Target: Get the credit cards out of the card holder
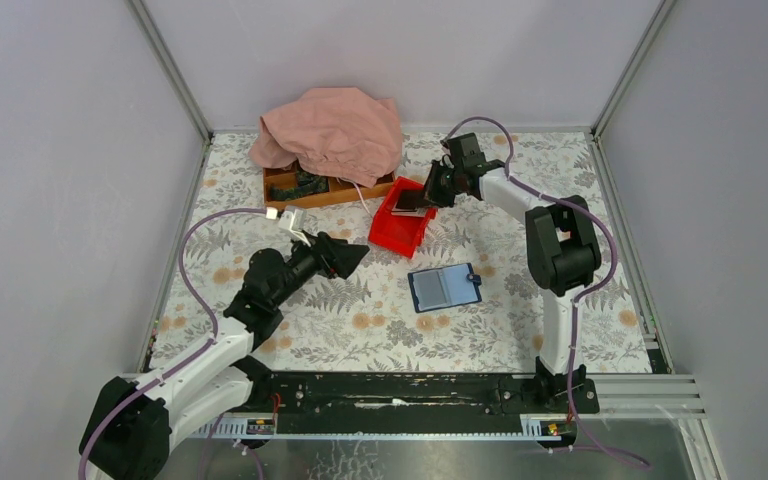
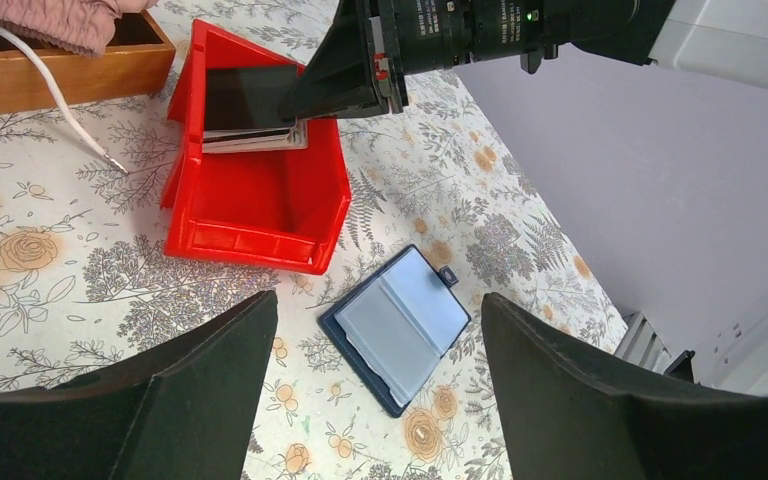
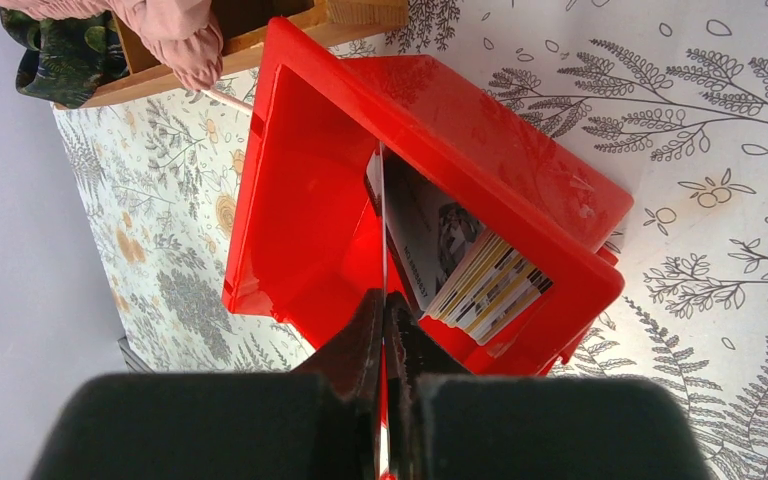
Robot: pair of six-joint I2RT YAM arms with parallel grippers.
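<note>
The card holder (image 1: 445,288) (image 2: 397,325) lies open and flat on the floral table, its blue-grey panels facing up. My left gripper (image 1: 355,255) (image 2: 378,300) hovers to its left and above it, open and empty. My right gripper (image 1: 430,190) (image 3: 385,300) is shut on a dark credit card (image 2: 250,97) (image 3: 382,220), seen edge-on in the right wrist view. It holds that card over the red bin (image 1: 395,232) (image 2: 260,210) (image 3: 300,200). More credit cards (image 3: 470,270) (image 2: 255,140) lie stacked against the bin's far wall.
A wooden tray (image 1: 325,190) (image 2: 50,70) stands behind the bin, partly covered by a pink cloth (image 1: 330,128). A white cable (image 1: 290,215) (image 2: 60,95) trails from it onto the table. Grey walls close in the table on three sides.
</note>
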